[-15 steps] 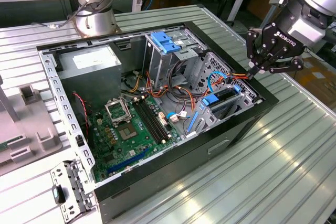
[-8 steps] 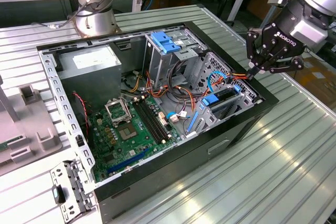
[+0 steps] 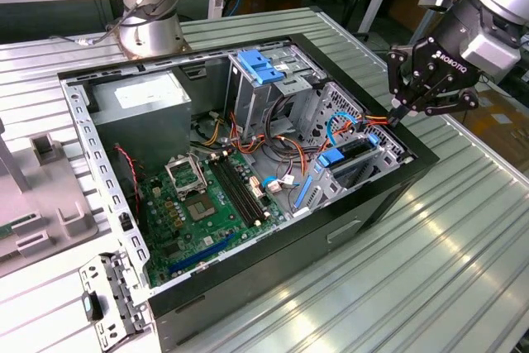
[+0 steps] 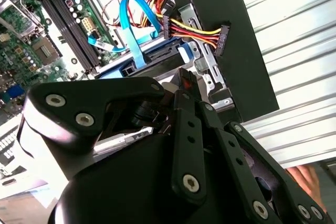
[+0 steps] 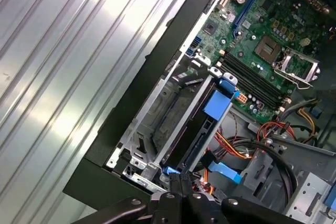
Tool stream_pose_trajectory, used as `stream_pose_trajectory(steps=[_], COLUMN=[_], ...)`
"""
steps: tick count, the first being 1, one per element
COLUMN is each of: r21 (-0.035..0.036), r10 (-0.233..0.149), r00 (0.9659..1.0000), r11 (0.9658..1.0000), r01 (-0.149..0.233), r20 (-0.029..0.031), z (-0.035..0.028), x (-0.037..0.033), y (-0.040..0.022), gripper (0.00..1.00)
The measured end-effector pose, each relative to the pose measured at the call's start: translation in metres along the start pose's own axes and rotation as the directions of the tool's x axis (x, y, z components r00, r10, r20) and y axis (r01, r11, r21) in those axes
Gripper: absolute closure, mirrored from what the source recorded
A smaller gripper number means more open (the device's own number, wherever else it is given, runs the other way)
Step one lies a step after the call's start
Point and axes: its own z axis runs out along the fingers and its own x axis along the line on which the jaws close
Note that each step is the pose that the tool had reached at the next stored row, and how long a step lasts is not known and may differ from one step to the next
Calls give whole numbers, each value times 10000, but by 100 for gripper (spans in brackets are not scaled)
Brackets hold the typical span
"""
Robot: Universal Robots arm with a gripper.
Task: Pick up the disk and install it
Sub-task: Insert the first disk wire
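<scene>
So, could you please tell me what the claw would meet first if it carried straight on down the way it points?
Probably the black, blue-railed disk seated in its bay: the claw points down at its cabled end, though depth is unclear.

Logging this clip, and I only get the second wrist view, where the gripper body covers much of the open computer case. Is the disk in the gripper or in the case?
Observer: In the case. In the first wrist view the disk lies in the metal drive cage, with its blue tab at the end towards the motherboard.
Operator: Where is the gripper relative to it?
Observer: In the exterior view the gripper has its fingers shut on nothing. Its tips are by the case rim on the exterior view's right, near the end of the disk away from the tab.
</scene>
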Motion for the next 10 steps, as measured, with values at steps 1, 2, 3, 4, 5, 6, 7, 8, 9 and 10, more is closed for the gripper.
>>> stream_pose_trajectory(steps=[1,2,3,4,5,6,7,8,9,10], r21=[-7,-17,-25,-33,-41,-48,-56,-63,-71,-87], r10=[-50,-125,-180,-233,-290,-343,-395,-448,-505,-614], r00=[10000,9999,9998,9997,9996,9994,9992,9990,9987,9981], r11=[10000,9999,9998,9997,9996,9994,9992,9990,9987,9981], r01=[50,125,180,233,289,343,395,448,505,614], r20=[0,0,-1,-1,0,-1,-1,-1,-1,-1], z=[0,0,0,0,0,0,0,0,0,0], x=[0,0,0,0,0,0,0,0,0,0], y=[0,0,0,0,0,0,0,0,0,0], gripper=[89,89,89,89,89,89,89,89,89,89])
